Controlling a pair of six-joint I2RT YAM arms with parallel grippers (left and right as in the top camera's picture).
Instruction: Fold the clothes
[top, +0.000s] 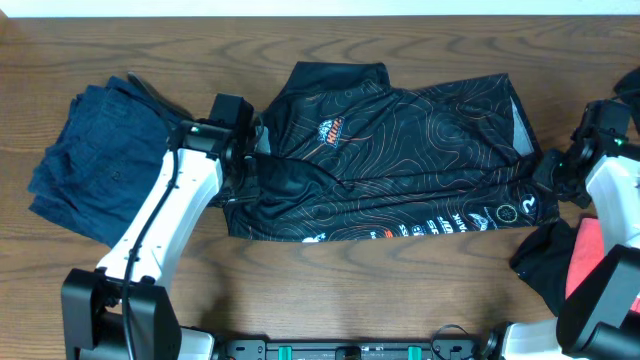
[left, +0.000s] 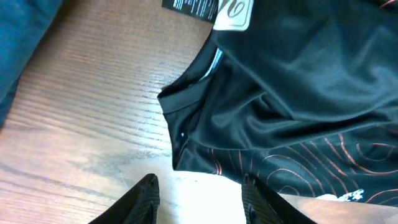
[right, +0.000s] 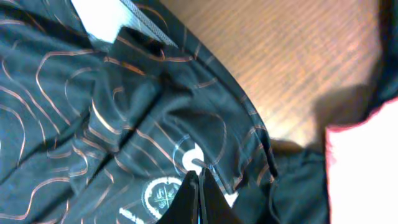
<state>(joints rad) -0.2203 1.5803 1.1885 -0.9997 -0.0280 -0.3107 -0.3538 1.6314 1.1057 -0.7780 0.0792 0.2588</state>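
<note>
Flanking black jersey (top: 420, 150), left jaws apart, right jaws pinching edge

Your counter (top: 400, 290) is brown wood with grain running left to right. A pale strip (top: 300, 6) shows past its far edge, and a black rail (top: 360, 350) with green fittings lines its near edge.

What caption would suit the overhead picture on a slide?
Black jersey spread on wooden table; left gripper open, right gripper pinching its edge.
</note>
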